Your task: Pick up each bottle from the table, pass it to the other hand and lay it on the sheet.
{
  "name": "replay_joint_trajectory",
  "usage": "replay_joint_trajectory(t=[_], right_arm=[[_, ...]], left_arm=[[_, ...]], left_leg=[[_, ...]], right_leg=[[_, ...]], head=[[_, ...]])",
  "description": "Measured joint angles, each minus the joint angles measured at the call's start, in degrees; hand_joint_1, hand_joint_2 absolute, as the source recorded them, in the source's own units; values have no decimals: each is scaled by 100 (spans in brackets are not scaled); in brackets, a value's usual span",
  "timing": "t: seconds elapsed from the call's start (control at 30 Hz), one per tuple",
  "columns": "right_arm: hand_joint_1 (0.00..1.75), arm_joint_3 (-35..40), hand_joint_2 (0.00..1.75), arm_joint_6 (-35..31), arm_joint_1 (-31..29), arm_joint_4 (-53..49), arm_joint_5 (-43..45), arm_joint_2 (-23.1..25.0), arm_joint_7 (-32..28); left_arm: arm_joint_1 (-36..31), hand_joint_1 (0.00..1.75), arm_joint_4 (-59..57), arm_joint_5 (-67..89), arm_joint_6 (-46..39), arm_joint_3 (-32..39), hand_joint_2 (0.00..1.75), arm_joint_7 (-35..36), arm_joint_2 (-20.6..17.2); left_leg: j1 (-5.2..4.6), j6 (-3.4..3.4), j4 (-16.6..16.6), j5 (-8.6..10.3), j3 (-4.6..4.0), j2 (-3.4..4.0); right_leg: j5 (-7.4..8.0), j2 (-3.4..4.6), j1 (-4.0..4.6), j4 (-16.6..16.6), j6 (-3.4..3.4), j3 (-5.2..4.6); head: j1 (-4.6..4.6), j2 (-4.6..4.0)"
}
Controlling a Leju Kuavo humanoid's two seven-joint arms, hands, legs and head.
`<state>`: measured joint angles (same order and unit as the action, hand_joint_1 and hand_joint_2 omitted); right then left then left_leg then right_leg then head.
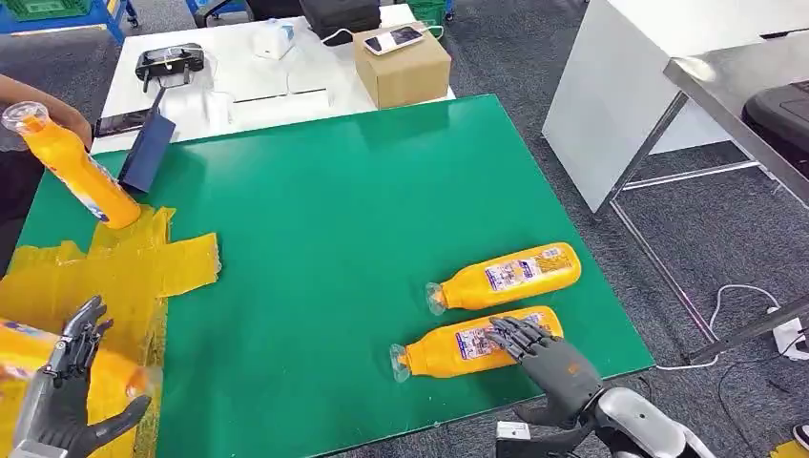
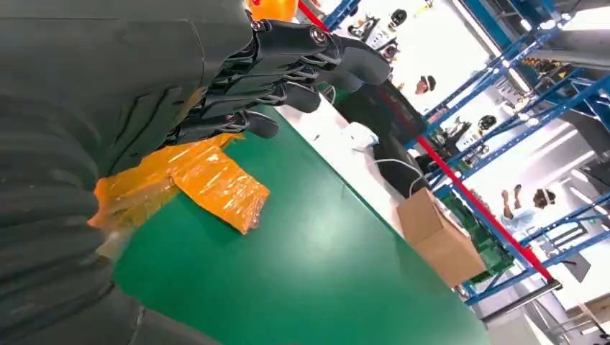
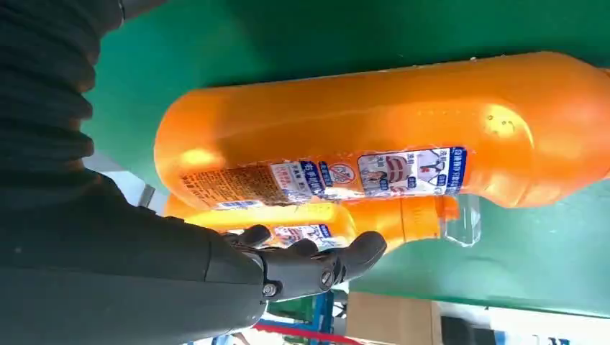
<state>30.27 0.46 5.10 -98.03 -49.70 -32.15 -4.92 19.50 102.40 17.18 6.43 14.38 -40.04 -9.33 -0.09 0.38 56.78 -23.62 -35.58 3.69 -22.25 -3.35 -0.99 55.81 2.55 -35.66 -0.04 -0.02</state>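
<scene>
Four orange bottles in the head view; two lie side by side at the right hand.

The near bottle (image 1: 474, 343) lies flat on the green table (image 1: 334, 248) directly under the right hand (image 1: 539, 355), long axis across the table, clear cap pointing away from the hand toward the yellow sheet (image 1: 105, 272). Fingers rest over its base end; they have not closed on it. The far bottle (image 1: 506, 275) lies just beyond the hand, roughly parallel, cap the same way. A third bottle (image 1: 29, 367) is moving over the sheet just behind the left hand (image 1: 67, 396), whose fingers are spread and holding nothing. A fourth bottle (image 1: 72, 167), cap up, stands at the sheet's far edge, a person's arm behind it.
</scene>
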Motion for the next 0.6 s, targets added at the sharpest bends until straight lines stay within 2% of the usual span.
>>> replay_joint_trajectory(t=[0.3, 0.6], right_arm=[[0, -151, 175, 151, -25, -9, 28, -16, 13], [0, -439, 175, 256, -320, 348, 109, 59, 35]], left_arm=[[-78, 0, 0, -17, 17, -20, 175, -2, 0], [-241, 0, -39, -83, 9, -107, 175, 0, -15]], left_leg=[[0, 0, 0, 0, 0, 0], [-2, 0, 0, 1, 0, 0]], right_leg=[[0, 0, 0, 0, 0, 1], [1, 0, -1, 0, 1, 0]], head=[[0, 0], [0, 0]])
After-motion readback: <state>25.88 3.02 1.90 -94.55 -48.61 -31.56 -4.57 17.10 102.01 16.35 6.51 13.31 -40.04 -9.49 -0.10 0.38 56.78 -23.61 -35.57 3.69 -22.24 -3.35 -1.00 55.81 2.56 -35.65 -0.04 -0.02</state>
